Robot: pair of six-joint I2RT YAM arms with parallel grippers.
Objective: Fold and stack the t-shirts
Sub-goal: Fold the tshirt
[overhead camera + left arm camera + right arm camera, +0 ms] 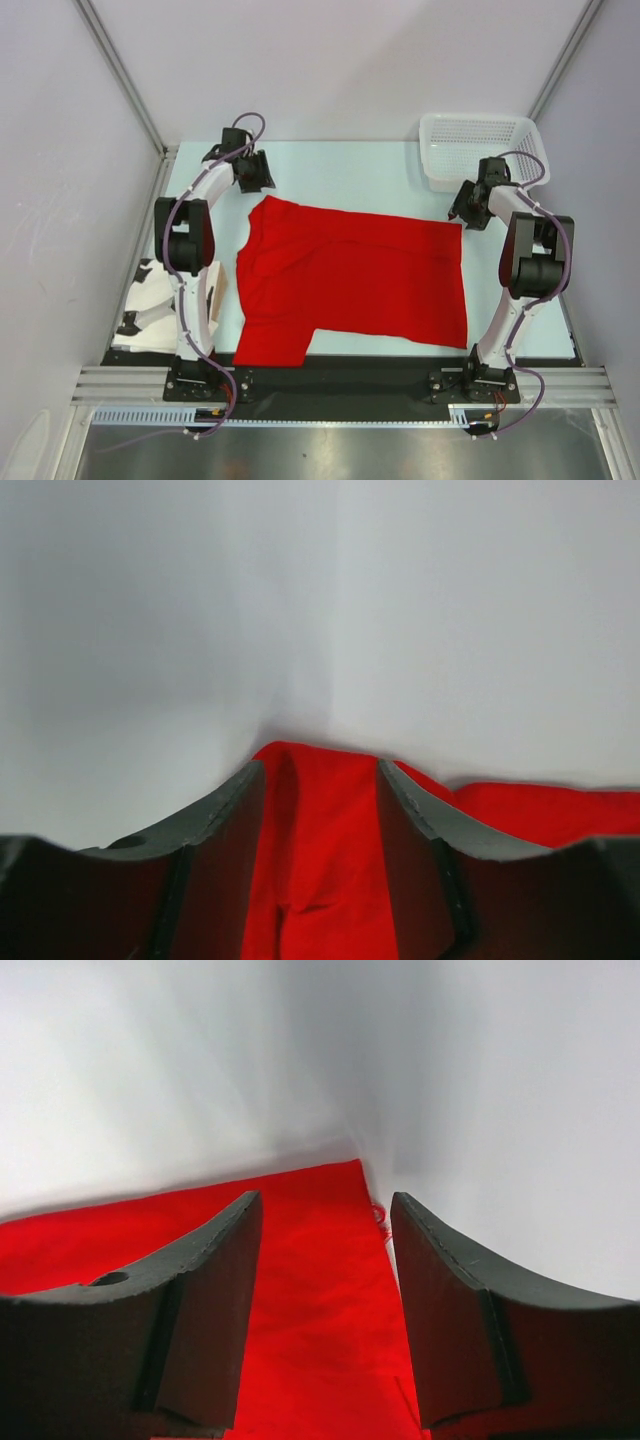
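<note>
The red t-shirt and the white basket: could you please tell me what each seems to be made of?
The t-shirt looks like soft, matte cloth, perhaps cotton knit: it lies limp with gentle creases and no shine. The basket looks like rigid white moulded plastic: its walls are a regular mesh of small holes under a smooth rim.
</note>
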